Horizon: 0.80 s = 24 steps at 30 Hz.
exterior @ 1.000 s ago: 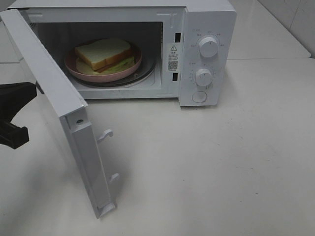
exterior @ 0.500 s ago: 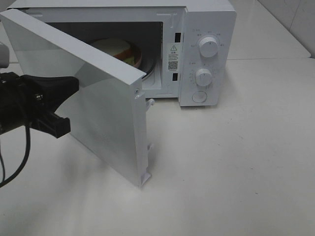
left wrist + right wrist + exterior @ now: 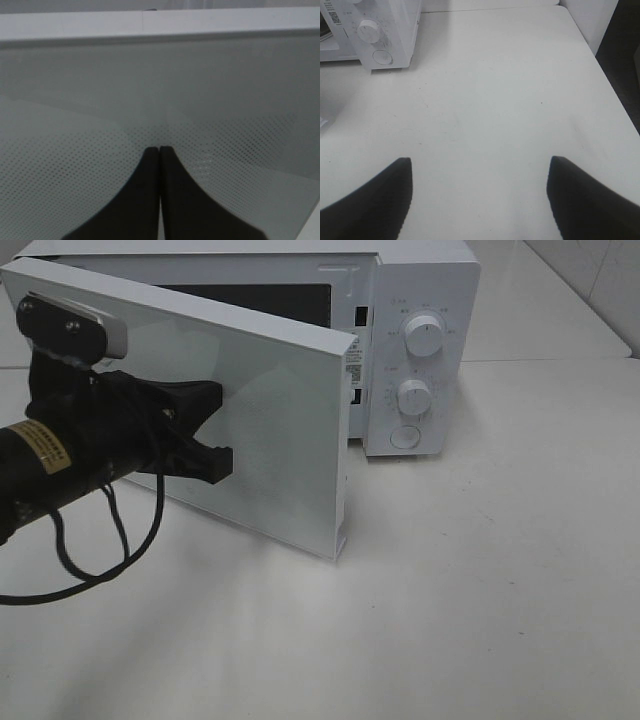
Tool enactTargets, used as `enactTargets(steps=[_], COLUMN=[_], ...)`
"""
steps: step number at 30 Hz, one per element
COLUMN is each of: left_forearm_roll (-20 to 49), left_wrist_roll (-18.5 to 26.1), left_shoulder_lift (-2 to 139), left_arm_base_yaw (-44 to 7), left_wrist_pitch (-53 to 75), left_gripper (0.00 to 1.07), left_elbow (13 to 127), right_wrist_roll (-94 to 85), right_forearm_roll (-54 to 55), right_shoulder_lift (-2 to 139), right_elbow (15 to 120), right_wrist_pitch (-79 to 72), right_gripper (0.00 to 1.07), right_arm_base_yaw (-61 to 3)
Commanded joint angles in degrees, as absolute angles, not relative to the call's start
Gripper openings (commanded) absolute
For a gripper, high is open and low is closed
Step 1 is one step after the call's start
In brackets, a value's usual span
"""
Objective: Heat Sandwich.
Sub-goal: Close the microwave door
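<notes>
- One right gripper (image 3: 480, 161) hovers over the bare white desk (image 3: 485, 100), well apart from the microwave (image 3: 380, 30). Its jaws are spread wide and grasp nothing.
- One left arm (image 3: 60, 452) reaches in level from the microwave's hinge side, with one black cable (image 3: 110, 540) looping down beneath it to the desk.
- One left gripper (image 3: 160, 150) has its jaws clenched together with nothing between them, and its tips press flat against the dotted outer face of the door (image 3: 160, 90).
- One microwave door (image 3: 270, 440) stands ajar, angled across most of the cavity opening, with its free edge near the control panel.
- The microwave body carries two round knobs, upper (image 3: 424, 337) and lower (image 3: 413, 397), with one round button (image 3: 405, 437) below them.
- The sandwich cannot be seen, because the door hides the microwave's cavity.
</notes>
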<state>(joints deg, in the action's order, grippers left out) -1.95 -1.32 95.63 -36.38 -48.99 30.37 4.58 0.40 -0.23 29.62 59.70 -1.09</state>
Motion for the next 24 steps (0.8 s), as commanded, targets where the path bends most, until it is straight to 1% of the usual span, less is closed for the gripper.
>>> enactTargets(steps=[1, 4, 5, 8, 13, 14, 17, 21, 24], left_forearm_roll=[2.8, 4.7, 6.7, 9.9, 12.7, 15.0, 18.6, 20.8, 22.5], left_wrist_roll=[0.7, 1.9, 2.9, 3.8, 5.2, 6.5, 8.8, 10.6, 10.9], left_shoulder_lift=[97.8, 99.1, 100.7, 103.5, 105.6, 106.9, 109.1, 110.8, 112.1], left_arm_base_yaw=[-38.6, -39.8, -40.8, -42.4, -43.7, -44.5, -45.6, -46.0, -46.0], left_wrist_pitch=[-49.7, -49.7, -49.7, -49.7, -49.6, -49.6, -49.4, -49.3, -49.3], left_gripper=[0.00, 0.00, 0.00, 0.00, 0.00, 0.00, 0.00, 0.00, 0.00], left_elbow=[33.3, 35.0, 36.6, 40.0, 42.5, 44.1, 47.2, 49.2, 51.3], right_wrist_roll=[4.4, 4.4, 4.4, 4.4, 4.4, 4.4, 4.4, 4.4, 4.4], right_forearm_roll=[0.0, 0.0, 0.0, 0.0, 0.0, 0.0, 0.0, 0.0, 0.0], right_shoulder_lift=[-2.1, -2.1, -2.1, -2.1, -2.1, -2.1, -2.1, -2.1, -2.1], right_elbow=[29.5, 29.5, 29.5, 29.5, 29.5, 29.5, 29.5, 29.5, 29.5], right_wrist_pitch=[59.3, 59.3, 59.3, 59.3, 59.3, 59.3, 59.3, 59.3, 59.3], right_gripper=[0.76, 0.76, 0.76, 0.76, 0.76, 0.76, 0.76, 0.76, 0.76], right_arm_base_yaw=[-0.8, -0.8, -0.8, -0.8, -0.8, -0.8, -0.8, -0.8, -0.8])
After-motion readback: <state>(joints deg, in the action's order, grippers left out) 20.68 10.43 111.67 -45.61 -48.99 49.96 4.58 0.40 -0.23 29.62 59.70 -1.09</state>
